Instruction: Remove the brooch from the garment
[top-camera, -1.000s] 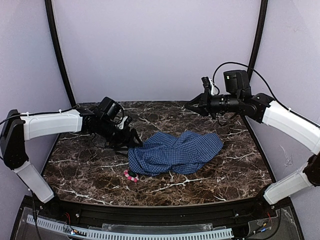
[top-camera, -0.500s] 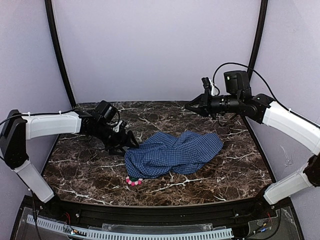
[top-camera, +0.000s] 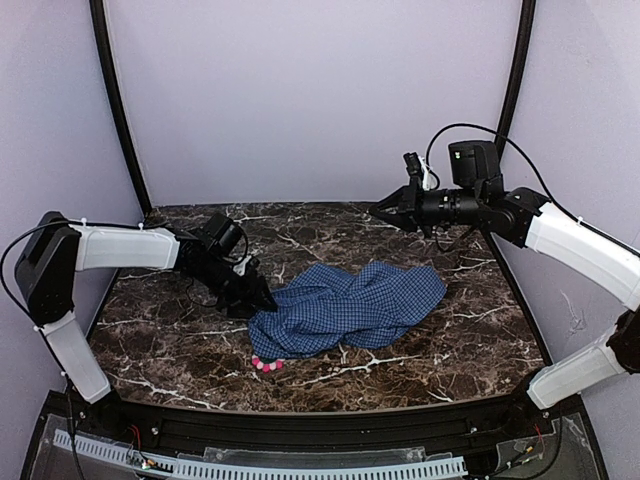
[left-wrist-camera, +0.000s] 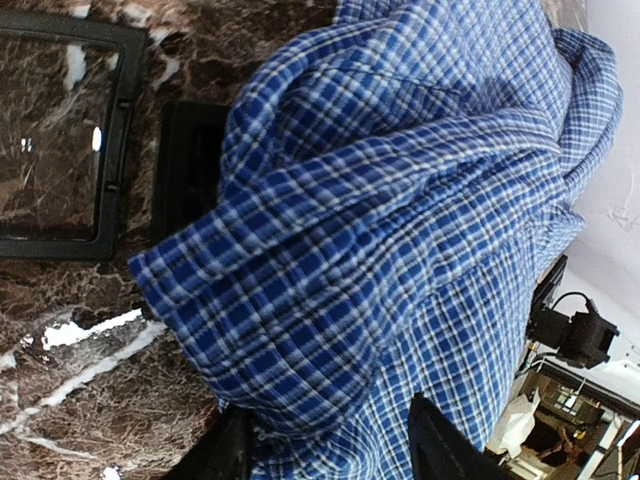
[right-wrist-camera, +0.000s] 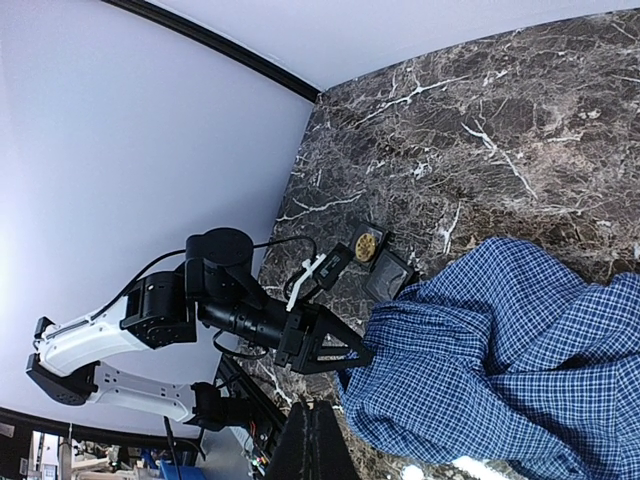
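Observation:
A blue plaid garment (top-camera: 350, 303) lies crumpled mid-table. A pink and white beaded brooch (top-camera: 266, 364) sticks out from under its near-left edge. My left gripper (top-camera: 262, 298) is low at the garment's left edge. In the left wrist view its fingers (left-wrist-camera: 228, 452) stand open over the garment (left-wrist-camera: 400, 200). My right gripper (top-camera: 378, 210) hangs in the air behind the garment, shut and empty. It also shows in the right wrist view (right-wrist-camera: 312, 440). That view shows the garment (right-wrist-camera: 500, 340) and the left gripper (right-wrist-camera: 362, 354) below.
A small open black case (right-wrist-camera: 380, 262) with a gold disc inside lies on the marble just left of the garment. It also shows in the left wrist view (left-wrist-camera: 62, 140). Black frame posts and lilac walls enclose the table.
My left gripper has moved a little nearer and leftward, dragging the garment's left edge with it. The brooch has slid nearer to the front. The right arm has barely moved.

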